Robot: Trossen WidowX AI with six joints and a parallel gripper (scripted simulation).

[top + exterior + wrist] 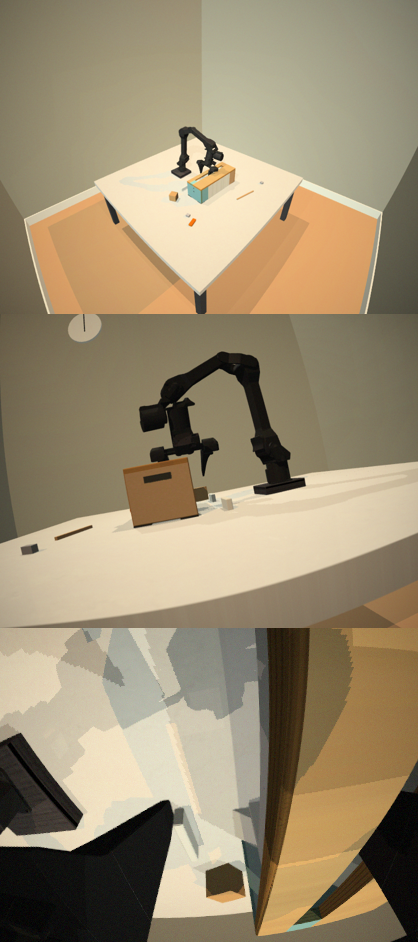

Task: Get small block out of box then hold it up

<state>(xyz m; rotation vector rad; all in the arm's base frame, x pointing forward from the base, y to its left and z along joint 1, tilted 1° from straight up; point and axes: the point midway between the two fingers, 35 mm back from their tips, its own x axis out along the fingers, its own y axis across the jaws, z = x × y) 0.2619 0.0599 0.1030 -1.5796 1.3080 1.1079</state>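
Note:
The box [216,178] [158,496] [333,743] has an orange top with a long slot, a teal end and a pale clear front. My gripper [206,170] [182,464] [248,797] is open and empty and straddles the box's rear top edge. One finger hangs behind the box over the table. The other finger's tip is hidden at the top slot. A tan cube [173,196] [201,493] [225,882] lies on the table just off the teal end. I cannot see any block on the shelf inside the box.
A thin wooden stick [244,195] [73,532] and a grey cube [261,182] [29,548] lie out on the box's clear-front side. A small grey piece [187,214], an orange piece [192,222] and a cream block lie near the teal end. The arm's base [180,172] [279,485] stands behind the box.

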